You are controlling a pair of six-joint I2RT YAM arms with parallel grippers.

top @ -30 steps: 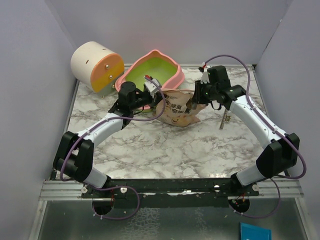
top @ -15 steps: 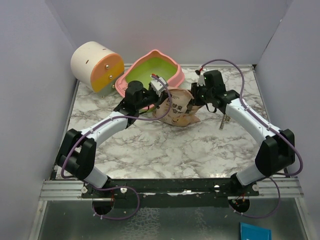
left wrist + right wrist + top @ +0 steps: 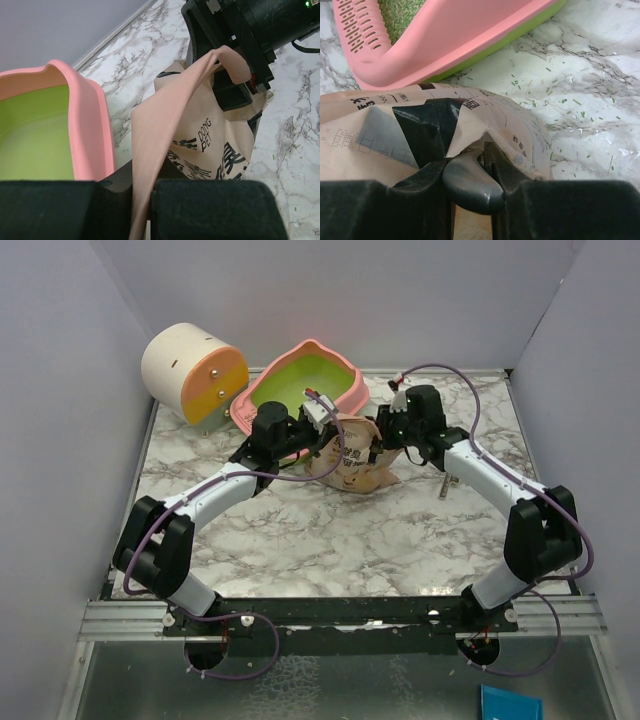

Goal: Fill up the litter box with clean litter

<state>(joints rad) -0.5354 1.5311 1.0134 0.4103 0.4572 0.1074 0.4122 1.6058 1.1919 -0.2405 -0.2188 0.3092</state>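
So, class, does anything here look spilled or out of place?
Yes: small green bits lie scattered on the marble table beside the litter box, near the bag. Probably spilled litter.

Glossy plastic litter box (image 3: pixel 300 380), paper bag (image 3: pixel 350 462)

place: robot lab cell | plain walls (image 3: pixel 60 360) enclose marble-print table (image 3: pixel 330 530) on three sides | aluminium rail (image 3: pixel 120 618) along table's near edge

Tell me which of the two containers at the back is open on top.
The pink tray with the lime-green inside, just behind the bag. The cream-and-orange drum left of it shows only closed faces.
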